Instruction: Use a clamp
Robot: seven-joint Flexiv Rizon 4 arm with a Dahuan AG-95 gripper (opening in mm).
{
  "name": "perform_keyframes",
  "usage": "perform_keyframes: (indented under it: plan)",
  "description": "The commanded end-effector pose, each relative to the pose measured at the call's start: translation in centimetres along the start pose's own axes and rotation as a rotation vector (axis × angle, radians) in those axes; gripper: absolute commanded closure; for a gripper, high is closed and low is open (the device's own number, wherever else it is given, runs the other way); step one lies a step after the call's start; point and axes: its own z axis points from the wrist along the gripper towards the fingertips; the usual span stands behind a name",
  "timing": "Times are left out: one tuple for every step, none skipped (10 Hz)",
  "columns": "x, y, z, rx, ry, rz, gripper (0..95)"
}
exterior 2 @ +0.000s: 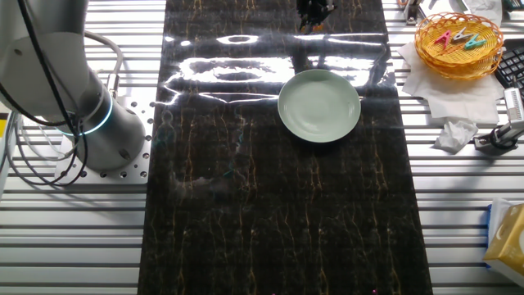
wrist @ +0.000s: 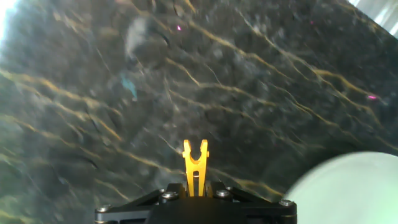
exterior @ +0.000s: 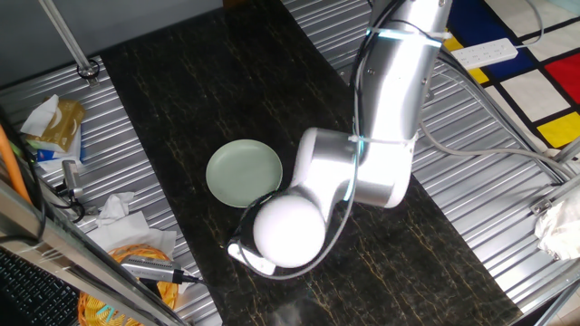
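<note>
In the hand view my gripper [wrist: 195, 188] is shut on the small orange clamp [wrist: 195, 163]. Its two prongs stick out forward in a V above the dark marble mat [wrist: 205, 81]. The pale green plate [wrist: 348, 186] lies at the lower right of that view, apart from the clamp. In one fixed view the plate [exterior: 243, 172] lies left of the arm, and the arm's white joint [exterior: 288, 228] hides the gripper. In the other fixed view the gripper [exterior 2: 315, 11] is at the mat's far edge, beyond the plate [exterior 2: 319, 105].
A wicker basket [exterior 2: 458, 37] with coloured clips stands on paper at the top right. Crumpled tissue [exterior 2: 454, 133] and a tool [exterior 2: 499, 138] lie right of the mat. Clutter [exterior: 136, 254] lies on the left. A power strip [exterior: 485, 52] lies behind the arm.
</note>
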Motion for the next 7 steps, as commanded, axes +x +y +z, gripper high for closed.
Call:
perform_keyframes:
  plan:
    - [2.7, -1.4, 0.2, 0.106, 0.156, -0.066, 95.0]
    - [3.5, -1.5, 0.3, 0.104, 0.196, -0.065, 95.0]
    - [3.9, -1.6, 0.3, 0.115, 0.246, -0.067, 95.0]
    - [4.3, -1.7, 0.3, 0.142, 0.297, -0.074, 95.0]
    - [5.0, -1.9, 0.1, 0.179, 0.347, -0.099, 95.0]
    - [5.9, -2.2, 0.1, 0.202, 0.384, -0.127, 95.0]
    - [6.7, -2.4, 0.1, 0.218, 0.406, -0.148, 95.0]
